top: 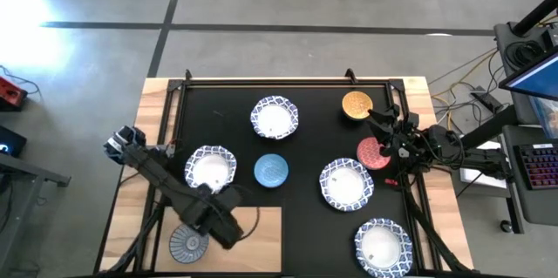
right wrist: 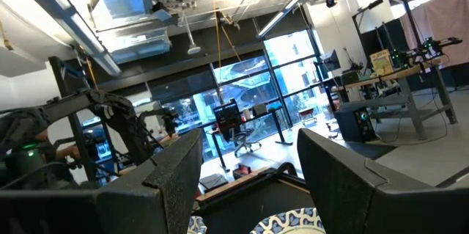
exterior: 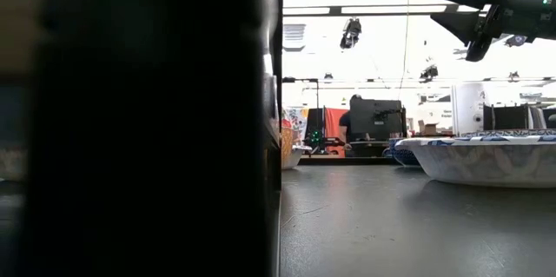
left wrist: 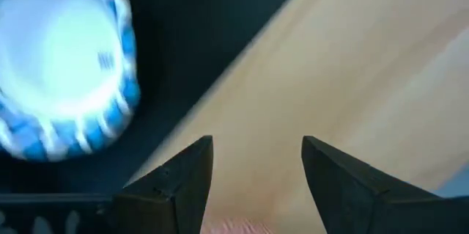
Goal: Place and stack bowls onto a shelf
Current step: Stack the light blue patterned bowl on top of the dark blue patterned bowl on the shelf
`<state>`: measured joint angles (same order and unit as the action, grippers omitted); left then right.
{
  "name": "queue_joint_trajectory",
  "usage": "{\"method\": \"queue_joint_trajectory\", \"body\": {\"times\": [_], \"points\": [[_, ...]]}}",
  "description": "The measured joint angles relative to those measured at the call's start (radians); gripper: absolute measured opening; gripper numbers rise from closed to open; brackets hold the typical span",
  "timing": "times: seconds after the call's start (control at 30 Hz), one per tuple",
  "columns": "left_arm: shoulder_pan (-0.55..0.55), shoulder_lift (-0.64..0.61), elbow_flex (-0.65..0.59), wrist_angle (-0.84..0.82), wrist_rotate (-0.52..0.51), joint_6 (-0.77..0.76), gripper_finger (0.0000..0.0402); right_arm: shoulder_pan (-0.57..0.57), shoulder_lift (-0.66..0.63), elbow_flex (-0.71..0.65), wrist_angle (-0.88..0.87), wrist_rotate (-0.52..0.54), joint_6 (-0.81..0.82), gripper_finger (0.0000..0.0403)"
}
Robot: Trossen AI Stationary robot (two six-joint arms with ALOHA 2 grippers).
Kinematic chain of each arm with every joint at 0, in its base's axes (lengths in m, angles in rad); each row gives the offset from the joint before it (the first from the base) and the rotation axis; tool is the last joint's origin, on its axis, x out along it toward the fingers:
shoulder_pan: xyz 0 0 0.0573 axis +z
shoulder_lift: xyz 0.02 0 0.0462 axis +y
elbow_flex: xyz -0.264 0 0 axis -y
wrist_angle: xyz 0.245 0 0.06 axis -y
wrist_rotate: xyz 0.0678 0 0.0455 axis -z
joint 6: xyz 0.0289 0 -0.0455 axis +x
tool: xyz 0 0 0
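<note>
Your left gripper (left wrist: 256, 162) hovers with fingers parted above the shelf (top: 253, 234), grey-purple bowl (top: 188, 242) beside it, apparently just set down for stacking.

Left arm runs from left-centre of the high view down to lower left; left tool (left wrist: 256, 164) fingers parted, nothing between them. Right arm enters from right edge, reaching to centre-right of the frame; right tool (right wrist: 249, 168) tilted upward, fingers spread, empty. In the low view the right arm hangs at upper right.
</note>
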<state>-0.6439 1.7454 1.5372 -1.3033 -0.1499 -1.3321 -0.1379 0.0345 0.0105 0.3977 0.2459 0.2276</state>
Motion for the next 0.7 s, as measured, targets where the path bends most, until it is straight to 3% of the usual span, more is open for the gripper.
{"method": "queue_joint_trajectory", "body": {"times": [0.2, 0.37, 0.53, 0.7], "points": [[0.124, 0.017, -0.001, 0.019, -0.045, 0.403, 0.0192, 0.000, 0.000, 0.000, 0.000, 0.000, 0.000, 0.0212], [0.194, 0.029, -0.015, 0.131, -0.134, 0.695, 0.0192, 0.000, 0.000, 0.000, 0.000, 0.000, 0.000, 0.0212], [0.250, 0.032, -0.045, 0.237, -0.181, 0.848, 0.0192, 0.000, 0.000, 0.000, 0.000, 0.000, 0.000, 0.0212], [0.291, 0.033, -0.145, 0.339, -0.148, 0.956, 0.0192, 0.000, 0.000, 0.000, 0.000, 0.000, 0.000, 0.0212]]}}
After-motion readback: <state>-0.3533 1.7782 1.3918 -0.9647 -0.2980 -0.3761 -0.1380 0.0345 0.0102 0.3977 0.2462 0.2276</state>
